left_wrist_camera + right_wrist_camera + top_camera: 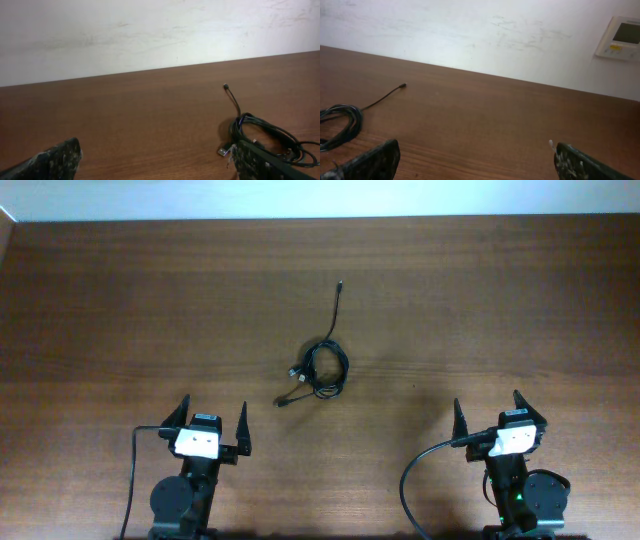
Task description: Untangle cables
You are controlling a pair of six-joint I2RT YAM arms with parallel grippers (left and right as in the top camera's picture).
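Observation:
The cables (324,368) lie as a small black coiled bundle near the middle of the wooden table, with one loose end running up to a plug (340,282) and short plugged ends at its lower left (284,401). My left gripper (212,415) stands open near the front edge, below and left of the bundle. In the left wrist view the coil (267,137) lies just beyond my right fingertip (250,160). My right gripper (488,412) is open at the front right, well apart from the bundle. In the right wrist view the coil (340,125) shows at the left edge.
Thick black arm cables (415,480) loop from each base at the front edge. A white wall (150,30) runs behind the table's far edge, with a wall panel (620,37) at the right. Bare wood (520,310) surrounds the bundle.

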